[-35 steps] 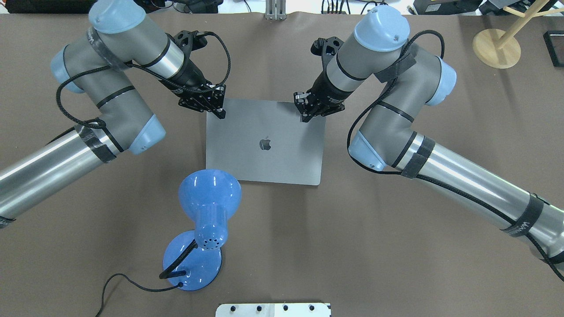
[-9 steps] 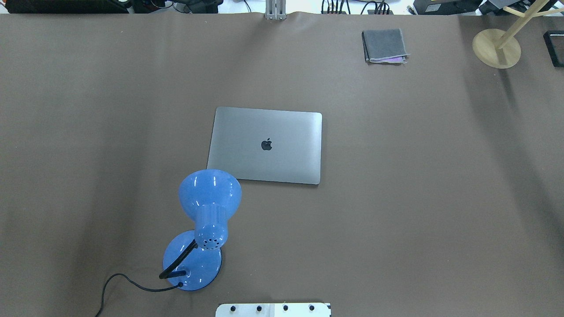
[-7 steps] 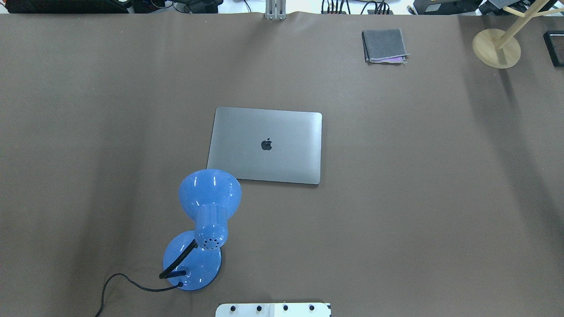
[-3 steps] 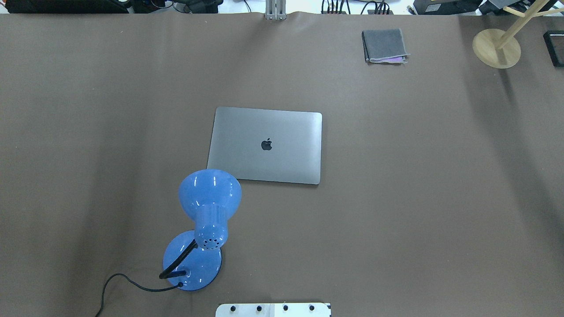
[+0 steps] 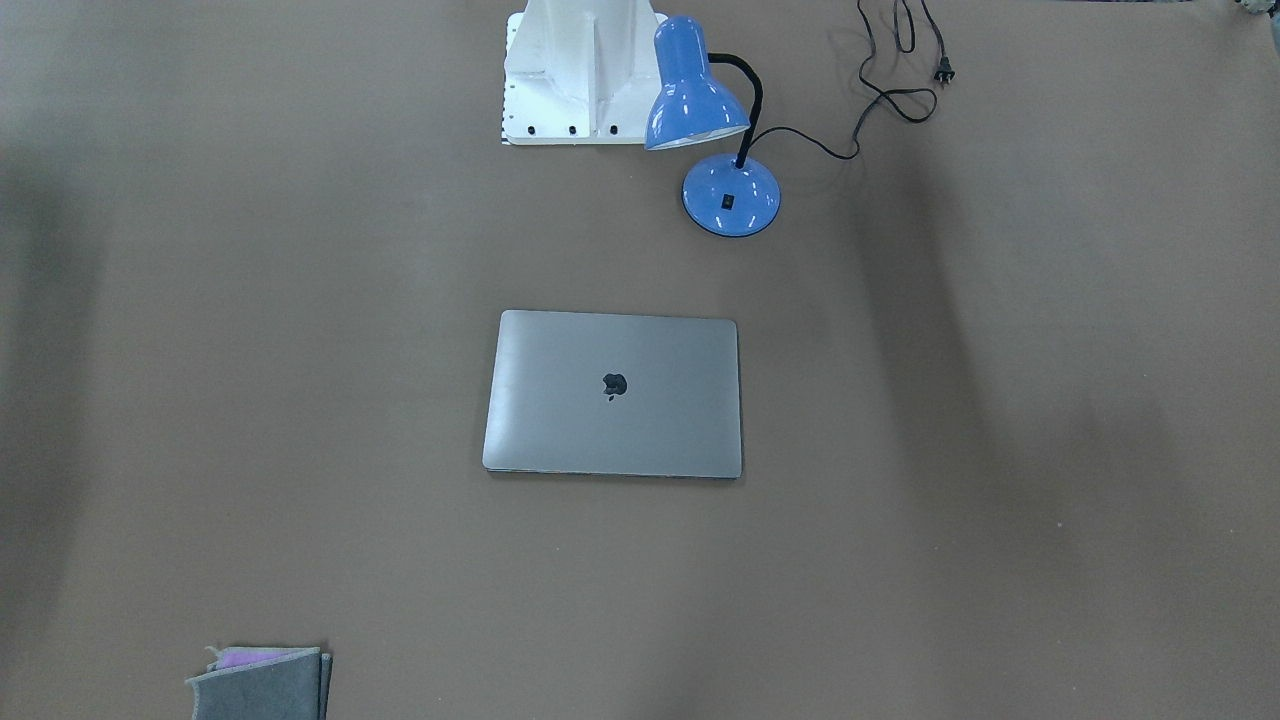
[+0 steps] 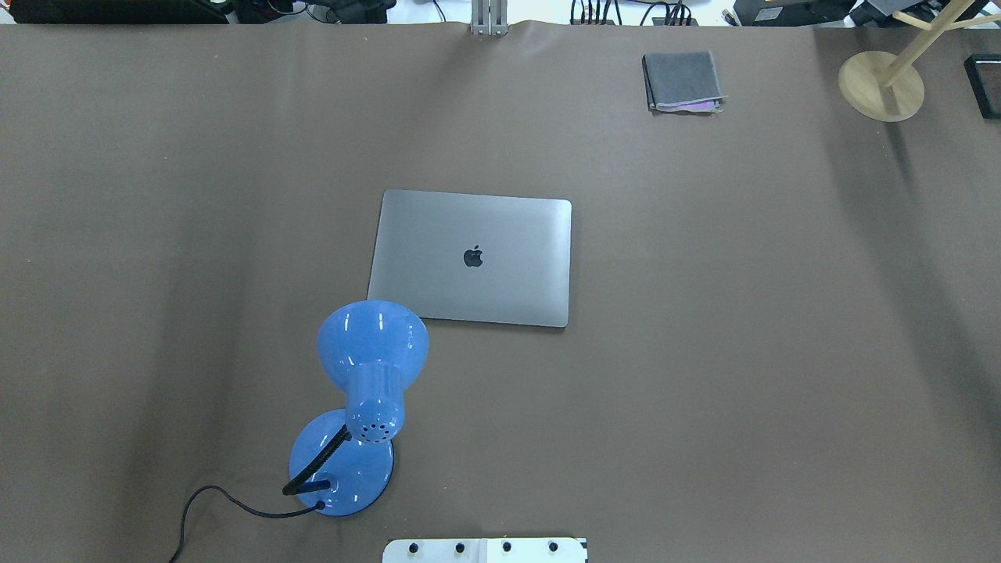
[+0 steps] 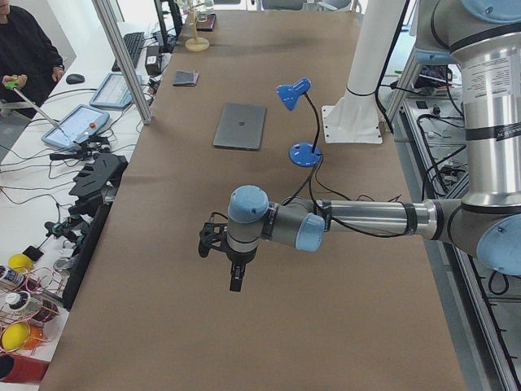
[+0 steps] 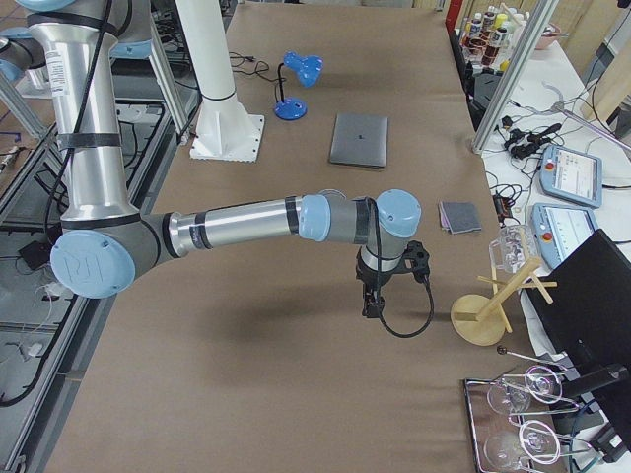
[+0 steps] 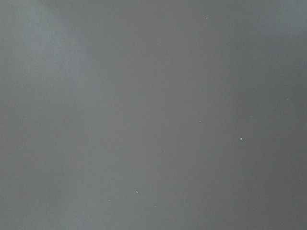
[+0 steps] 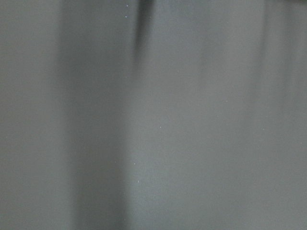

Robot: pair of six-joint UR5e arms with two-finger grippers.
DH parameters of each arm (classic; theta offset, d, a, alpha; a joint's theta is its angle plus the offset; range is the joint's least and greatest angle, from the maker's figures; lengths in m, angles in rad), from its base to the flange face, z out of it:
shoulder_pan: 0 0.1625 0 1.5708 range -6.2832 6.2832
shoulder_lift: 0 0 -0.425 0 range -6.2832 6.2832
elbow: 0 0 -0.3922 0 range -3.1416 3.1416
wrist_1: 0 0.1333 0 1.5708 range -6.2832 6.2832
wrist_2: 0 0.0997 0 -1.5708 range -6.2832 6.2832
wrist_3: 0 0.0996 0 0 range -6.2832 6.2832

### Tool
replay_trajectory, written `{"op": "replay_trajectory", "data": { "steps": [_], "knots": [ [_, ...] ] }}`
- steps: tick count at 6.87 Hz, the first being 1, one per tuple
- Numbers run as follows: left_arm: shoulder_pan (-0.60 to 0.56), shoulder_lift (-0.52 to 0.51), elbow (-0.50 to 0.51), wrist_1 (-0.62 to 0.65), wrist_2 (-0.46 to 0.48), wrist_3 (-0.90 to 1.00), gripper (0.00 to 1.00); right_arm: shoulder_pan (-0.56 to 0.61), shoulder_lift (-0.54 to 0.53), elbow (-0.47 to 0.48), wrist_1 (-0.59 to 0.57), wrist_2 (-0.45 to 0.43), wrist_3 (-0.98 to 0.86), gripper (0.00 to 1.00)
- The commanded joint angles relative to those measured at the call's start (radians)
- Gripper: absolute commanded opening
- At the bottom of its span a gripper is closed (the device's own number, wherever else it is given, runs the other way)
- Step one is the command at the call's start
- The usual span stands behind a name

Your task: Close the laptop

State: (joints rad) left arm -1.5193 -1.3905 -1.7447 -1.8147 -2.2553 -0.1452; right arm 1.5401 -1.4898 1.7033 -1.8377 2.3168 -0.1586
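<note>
The space-grey laptop (image 6: pixel 500 234) lies shut and flat at the middle of the table, apple logo up. It also shows in the front-facing view (image 5: pixel 612 430), the left view (image 7: pixel 240 125) and the right view (image 8: pixel 359 140). Neither gripper is in the overhead or front-facing view. My left gripper (image 7: pixel 236 281) hangs over bare table far from the laptop, fingers down. My right gripper (image 8: pixel 373 307) hangs over bare table at the other end. I cannot tell whether either is open or shut. Both wrist views show only bare table.
A blue desk lamp (image 6: pixel 371 344) stands just in front of the laptop's near left corner, its cord trailing off. A folded grey cloth lies at the far right. A wooden stand (image 6: pixel 881 84) is at the far right corner. The white robot base (image 5: pixel 575 70) is nearby.
Five seconds ago both grippers were at the laptop's far corners. Both arms have since left the overhead view, and the cloth they hid now shows. Nothing has moved over the last second.
</note>
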Motion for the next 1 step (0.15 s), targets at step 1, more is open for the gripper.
{"op": "replay_trajectory", "data": {
  "steps": [1],
  "knots": [
    [0.001,-0.001,0.007,0.000,-0.001,-0.001,0.99,0.008,-0.001,0.013,0.000,0.006,0.001,1.00]
  ]
}}
